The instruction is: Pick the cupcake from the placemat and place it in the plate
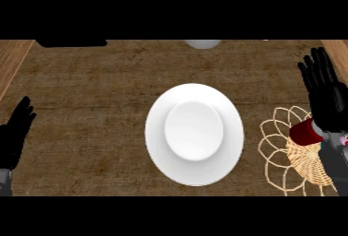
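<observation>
Your R hand (pixel 325 92) is over the mat's (pixel 292 156) far edge, fingers straight & spread, holding nothing. Cupcake (pixel 306 132) sits on the mat, touching or just under that wrist, can't tell which. Plate (pixel 194 133) is mid-counter, left of the mat. L hand (pixel 16 131) rests open at the left edge.

plates: 1 (pixel 194 134) | cupcakes: 1 (pixel 304 131) | placemats: 1 (pixel 289 154) | hands: 2, left hand (pixel 15 133), right hand (pixel 325 90)
</observation>
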